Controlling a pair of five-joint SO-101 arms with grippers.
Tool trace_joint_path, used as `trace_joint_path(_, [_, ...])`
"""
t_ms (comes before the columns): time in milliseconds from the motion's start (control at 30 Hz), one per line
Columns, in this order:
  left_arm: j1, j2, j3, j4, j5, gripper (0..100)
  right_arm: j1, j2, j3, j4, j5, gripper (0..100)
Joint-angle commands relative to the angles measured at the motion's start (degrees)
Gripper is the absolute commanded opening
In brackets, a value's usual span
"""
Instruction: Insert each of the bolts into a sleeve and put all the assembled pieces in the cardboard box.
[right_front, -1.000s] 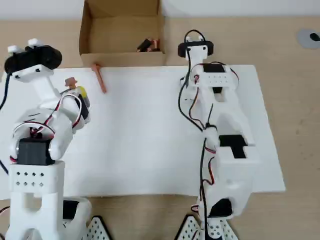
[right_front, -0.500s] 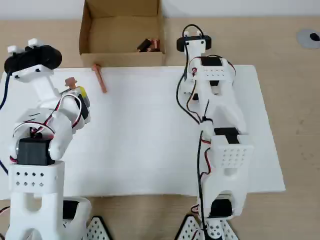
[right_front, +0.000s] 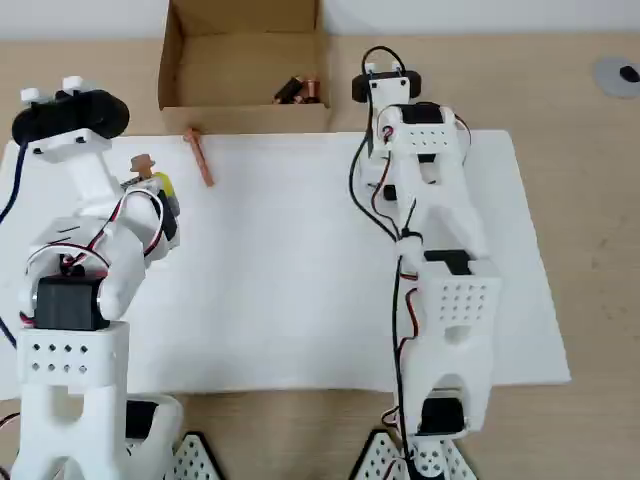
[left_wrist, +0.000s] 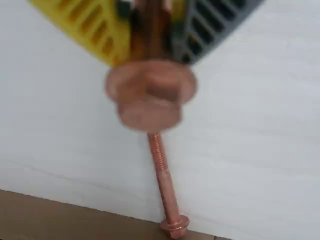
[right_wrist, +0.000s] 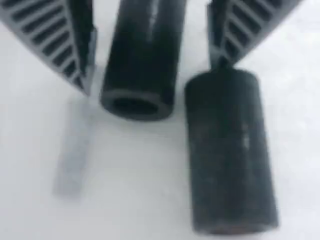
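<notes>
The left gripper (left_wrist: 150, 27) pinches a bolt (left_wrist: 150, 95) in its jaws, while the right gripper (right_wrist: 150, 70) gapes wide with a sleeve (right_wrist: 142, 55) between its jaws.

The copper-coloured metal bolt with a flanged hex head (left_wrist: 150, 95) is giving off a soft satin sheen. The second copper-coloured threaded bolt (left_wrist: 165, 185) is showing fine ridges along its shank. The yellow ribbed plastic finger (left_wrist: 85, 25) and the dark grey ribbed plastic finger (left_wrist: 210, 25) are looking matt and grooved. The white paper-like sheet (left_wrist: 260, 125) is appearing smooth and matt. The black hollow cylindrical sleeve (right_wrist: 142, 60) and the second black cylindrical sleeve (right_wrist: 230, 155) are looking dull and faintly grainy, like matt plastic or rubber. The brown cardboard box (right_front: 170, 70) is showing a rough, matt paper surface. The pale wood-look table (right_front: 580, 180) is appearing smooth, and the white plastic arm shell (right_front: 455, 310) is looking lightly glossy.
</notes>
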Motion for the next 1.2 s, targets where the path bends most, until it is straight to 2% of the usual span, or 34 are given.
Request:
trace_joint_path(0, [0.44,-1.45,-0.88,-0.62,-0.26,0,1.01,0.57,-1.54,2.9,0.35,18.8])
trace_joint_path(133, [0.44,-1.45,-1.32,0.62,-0.26,0,0.92,1.19,-3.3,5.19,0.35,16.7])
trace_joint_path(300, [0.44,-1.54,-1.58,0.62,-0.26,0,0.92,1.27,-4.26,5.54,0.35,1.2])
trace_joint_path(667, [0.44,-1.54,-2.2,2.9,-0.35,0,0.57,0.48,-6.2,7.03,0.35,1.0])
trace_joint_path(1033, [0.44,-1.54,-2.2,2.55,-0.09,0,-4.18,-6.11,-32.92,26.81,0.35,1.0])
trace_joint_path(1167, [0.44,-1.54,-2.2,2.64,-0.09,0,-7.52,-11.47,-39.43,27.08,0.26,1.0])
